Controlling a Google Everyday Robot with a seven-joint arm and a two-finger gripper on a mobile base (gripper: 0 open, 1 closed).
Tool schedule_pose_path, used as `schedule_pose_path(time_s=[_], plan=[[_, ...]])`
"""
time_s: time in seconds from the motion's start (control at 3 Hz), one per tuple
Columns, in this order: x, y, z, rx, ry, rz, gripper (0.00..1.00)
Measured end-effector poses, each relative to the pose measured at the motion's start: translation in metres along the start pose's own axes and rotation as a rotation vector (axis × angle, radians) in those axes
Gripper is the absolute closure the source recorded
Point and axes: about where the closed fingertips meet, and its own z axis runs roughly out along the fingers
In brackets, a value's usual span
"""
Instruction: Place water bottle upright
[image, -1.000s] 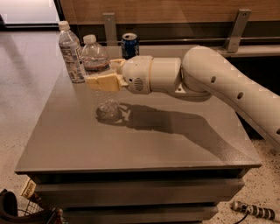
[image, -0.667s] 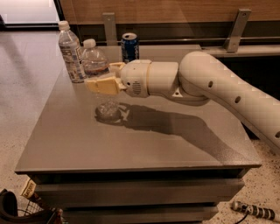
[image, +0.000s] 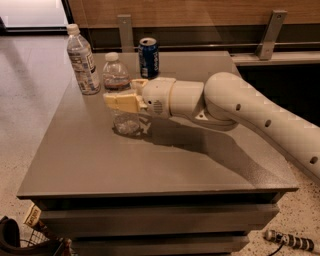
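Observation:
The water bottle (image: 116, 76) is small, clear and ribbed, with a white cap. It stands upright on the grey table (image: 100, 160), left of centre. My gripper (image: 128, 95) reaches in from the right at the bottle's mid-height. Its beige fingers (image: 120, 102) are closed on the bottle, one in front and one behind. The bottle's lower part (image: 125, 122) shows below the fingers, with its base at the table top. My white arm (image: 240, 110) stretches across the table's right half.
A taller smooth clear bottle (image: 82, 62) with a white text label stands at the table's back left. A blue soda can (image: 148, 57) stands behind the gripper. A wooden wall with metal brackets (image: 270, 35) runs behind the table. A cart edge (image: 30, 240) shows at the bottom left.
The gripper and the water bottle have moved down a little. The bottle remains upright in the fingers. The arm has shifted only slightly.

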Motion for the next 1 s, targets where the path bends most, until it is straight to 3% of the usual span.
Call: schedule_pose_path(time_s=[1.0], plan=[[-0.0014, -0.0008, -0.0006, 0.002, -0.002, 0.001, 1.00]])
